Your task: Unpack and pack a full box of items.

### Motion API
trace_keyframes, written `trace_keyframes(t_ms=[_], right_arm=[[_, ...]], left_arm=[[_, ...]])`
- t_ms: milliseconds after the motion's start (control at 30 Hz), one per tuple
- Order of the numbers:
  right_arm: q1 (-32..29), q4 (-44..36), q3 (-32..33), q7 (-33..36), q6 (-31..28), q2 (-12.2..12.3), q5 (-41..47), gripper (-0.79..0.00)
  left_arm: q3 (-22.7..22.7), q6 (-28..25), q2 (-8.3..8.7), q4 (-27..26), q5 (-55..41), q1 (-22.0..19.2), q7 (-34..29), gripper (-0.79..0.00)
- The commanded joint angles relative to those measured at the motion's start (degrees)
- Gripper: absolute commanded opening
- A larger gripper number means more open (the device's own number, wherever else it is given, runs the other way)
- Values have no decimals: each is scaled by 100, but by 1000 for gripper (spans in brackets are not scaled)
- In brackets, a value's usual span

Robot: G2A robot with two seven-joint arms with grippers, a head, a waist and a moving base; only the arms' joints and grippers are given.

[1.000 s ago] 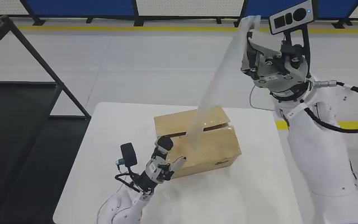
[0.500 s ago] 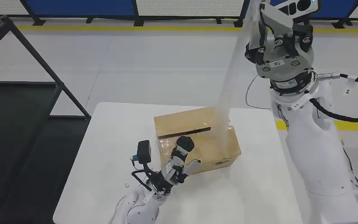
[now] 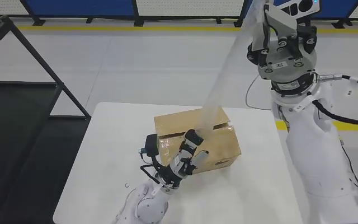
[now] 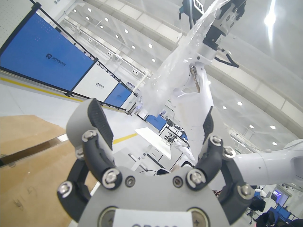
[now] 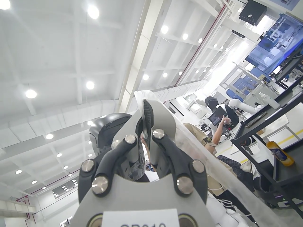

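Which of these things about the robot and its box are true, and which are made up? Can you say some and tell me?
1. The right claw is shut on a clear plastic strip. True.
2. The cardboard box sits on the floor. False: it sits on the white table.
3. The left claw is open and holds nothing. True.
4. The right claw is down low beside the box. False: it is raised high, and the strip slants from it down to the box's top.
5. The left claw is up in the air, far from the box. False: it is low, close to the box's front.
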Motion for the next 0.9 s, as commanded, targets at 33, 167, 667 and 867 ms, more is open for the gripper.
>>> trace_keyframes(t_ms=[33, 167, 667, 867], right_arm=[[-4, 26, 35, 17, 28, -5, -3, -785], [-12, 72, 84, 68, 58, -13, 23, -785], [-21, 217, 210, 173, 50, -50, 49, -785], [-4, 300, 259, 168, 52, -61, -2, -785]], left_arm=[[63, -24, -33, 45, 77, -59, 144, -526], [134, -27, -74, 81, 34, -136, 208, -730], [109, -142, -114, 48, -97, -99, 3, -785], [50, -222, -104, -176, -235, 19, -153, -785]])
